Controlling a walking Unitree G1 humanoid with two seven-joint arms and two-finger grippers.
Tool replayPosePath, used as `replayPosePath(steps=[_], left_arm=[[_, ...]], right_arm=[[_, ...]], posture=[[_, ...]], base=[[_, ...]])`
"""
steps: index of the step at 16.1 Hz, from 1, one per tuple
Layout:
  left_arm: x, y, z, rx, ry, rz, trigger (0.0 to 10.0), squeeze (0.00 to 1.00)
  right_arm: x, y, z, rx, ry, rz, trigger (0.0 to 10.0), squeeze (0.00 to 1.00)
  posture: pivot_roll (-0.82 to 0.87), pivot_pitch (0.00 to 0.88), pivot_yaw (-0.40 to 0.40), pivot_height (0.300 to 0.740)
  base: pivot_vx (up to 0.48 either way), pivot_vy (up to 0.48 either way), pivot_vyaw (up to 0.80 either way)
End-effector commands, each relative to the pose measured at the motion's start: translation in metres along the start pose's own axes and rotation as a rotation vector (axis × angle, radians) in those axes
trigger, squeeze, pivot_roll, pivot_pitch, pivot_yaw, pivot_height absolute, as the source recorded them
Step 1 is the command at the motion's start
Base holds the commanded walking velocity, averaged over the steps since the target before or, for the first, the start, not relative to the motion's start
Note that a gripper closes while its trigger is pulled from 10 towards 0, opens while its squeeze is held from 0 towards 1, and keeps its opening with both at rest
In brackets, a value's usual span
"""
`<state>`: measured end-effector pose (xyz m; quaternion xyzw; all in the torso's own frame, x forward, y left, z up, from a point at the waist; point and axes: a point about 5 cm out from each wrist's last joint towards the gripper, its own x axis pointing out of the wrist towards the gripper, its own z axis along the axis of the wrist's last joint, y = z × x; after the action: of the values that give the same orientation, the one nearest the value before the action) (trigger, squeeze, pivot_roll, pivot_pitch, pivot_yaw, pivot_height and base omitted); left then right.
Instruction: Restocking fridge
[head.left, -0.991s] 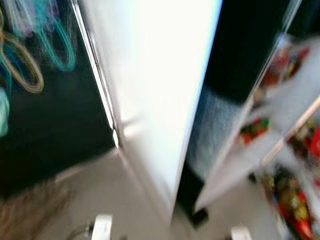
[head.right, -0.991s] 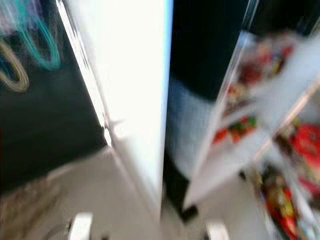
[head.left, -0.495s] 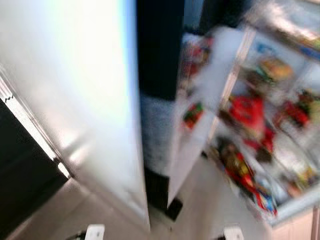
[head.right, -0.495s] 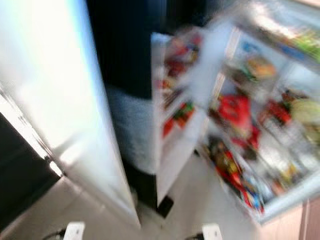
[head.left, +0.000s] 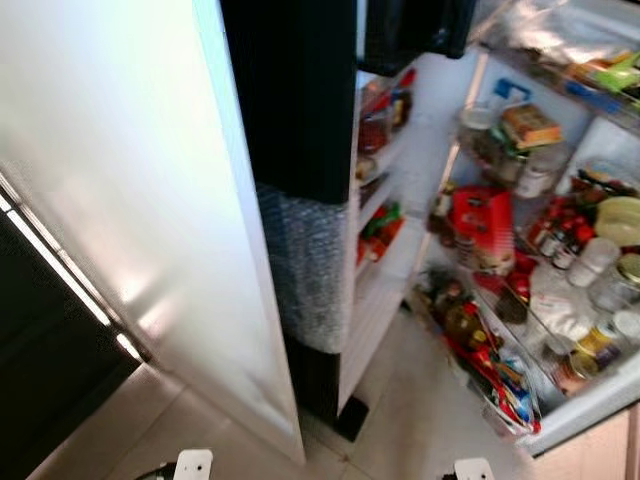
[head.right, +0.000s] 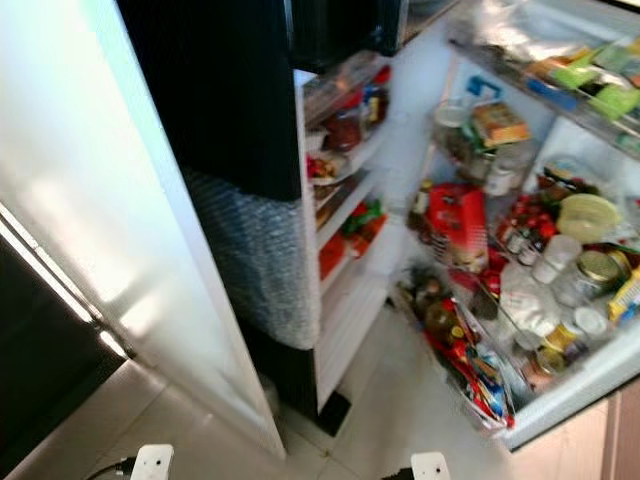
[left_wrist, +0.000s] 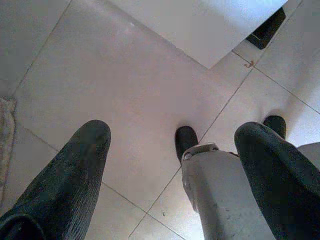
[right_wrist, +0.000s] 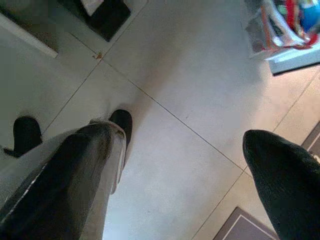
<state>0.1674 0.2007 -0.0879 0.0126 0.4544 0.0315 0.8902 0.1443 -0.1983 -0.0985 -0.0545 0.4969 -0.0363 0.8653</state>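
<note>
The fridge (head.left: 437, 115) stands open ahead on my right, its shelves crowded with jars, bottles and packets. A red carton (head.left: 482, 225) sits on a middle shelf, and a low drawer (head.left: 500, 385) is stuffed with packets. The inner door rack (head.left: 392, 262) holds bottles and red and green packs. My left gripper (left_wrist: 175, 140) hangs open over the floor tiles with nothing between its fingers. My right gripper (right_wrist: 175, 142) hangs open and empty the same way.
A broad white door panel (head.left: 120, 180) swings out at my left, with a black surface (head.left: 295, 100) and a grey textured strip (head.left: 305, 275) behind it. A dark surface (head.left: 45, 350) lies far left. My grey leg (left_wrist: 220, 195) and black foot (left_wrist: 186, 141) stand on pale tiles (head.left: 410, 420).
The camera has swung to the right and the blur has cleared. The dark wall has slid off left and the open fridge shelves have come into view.
</note>
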Motion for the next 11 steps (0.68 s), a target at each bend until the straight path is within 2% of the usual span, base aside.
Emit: replayPosePath(steps=[1,3,6,8,9,11], left_arm=[[-0.001,0.002,-0.004,0.001,0.020,0.014,10.0,0.00],[-0.001,0.003,-0.003,0.001,0.021,0.019,10.0,0.00],[-0.001,0.006,-0.004,-0.003,0.020,0.027,10.0,0.00],[-0.001,0.008,-0.005,0.001,0.024,0.030,10.0,0.00],[-0.002,0.008,-0.006,0.002,0.026,0.031,10.0,0.00],[-0.002,0.008,-0.006,0.003,0.027,0.030,10.0,0.00]], right_arm=[[-0.001,-0.005,-0.003,0.038,0.008,-0.027,10.0,0.00],[-0.001,-0.019,0.000,0.119,-0.014,-0.146,10.0,0.00],[-0.005,-0.056,0.011,0.257,-0.089,-0.368,10.0,0.00],[-0.013,-0.086,0.018,0.336,-0.153,-0.555,10.0,0.00],[-0.017,-0.096,0.021,0.338,-0.181,-0.643,10.0,0.00],[-0.022,-0.104,0.027,0.315,-0.232,-0.728,10.0,0.00]], posture=[[-0.02,0.056,0.009,0.740],[-0.03,0.058,0.008,0.740],[-0.03,0.060,0.007,0.740],[-0.04,0.060,0.008,0.740],[-0.04,0.058,0.008,0.740],[-0.04,0.054,0.008,0.740]], base=[[0.000,0.000,0.00],[0.000,0.000,0.00],[0.000,0.000,0.00],[0.000,0.000,0.00],[0.000,0.000,0.00],[0.000,0.000,0.00]])
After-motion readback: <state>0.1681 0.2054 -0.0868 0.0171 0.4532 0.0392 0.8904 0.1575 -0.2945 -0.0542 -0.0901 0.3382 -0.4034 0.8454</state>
